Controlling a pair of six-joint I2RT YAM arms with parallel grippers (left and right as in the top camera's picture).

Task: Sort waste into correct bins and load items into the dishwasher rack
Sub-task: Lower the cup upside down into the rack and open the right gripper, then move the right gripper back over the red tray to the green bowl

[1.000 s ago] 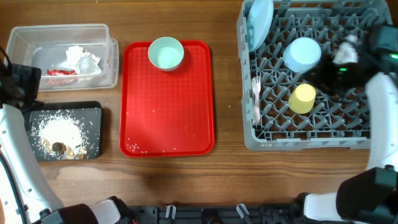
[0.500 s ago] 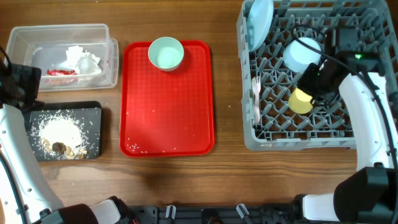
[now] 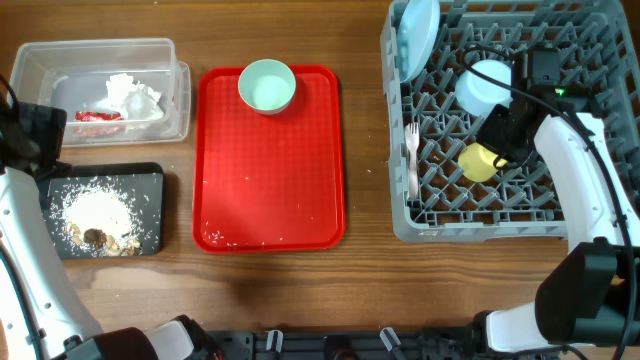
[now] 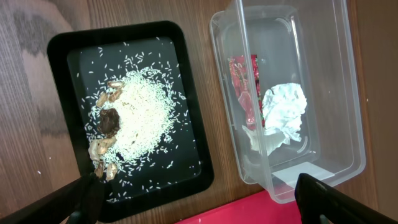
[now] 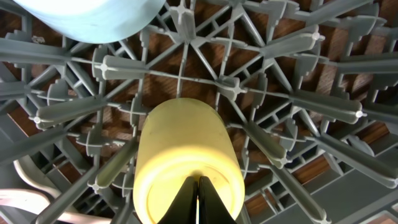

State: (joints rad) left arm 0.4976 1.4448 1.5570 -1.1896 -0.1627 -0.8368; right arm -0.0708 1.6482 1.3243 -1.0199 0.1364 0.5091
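right gripper (image 5: 198, 186) is pinched shut, empty, over the yellow cup (image 5: 185, 140) mid dishwasher rack (image 3: 430, 225), so I'd nudge it gently between the pegs (image 5: 323, 104)

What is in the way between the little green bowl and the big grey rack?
Nothing visible. Only the low rim of the red tray and bare table lie between the green bowl and the grey rack.
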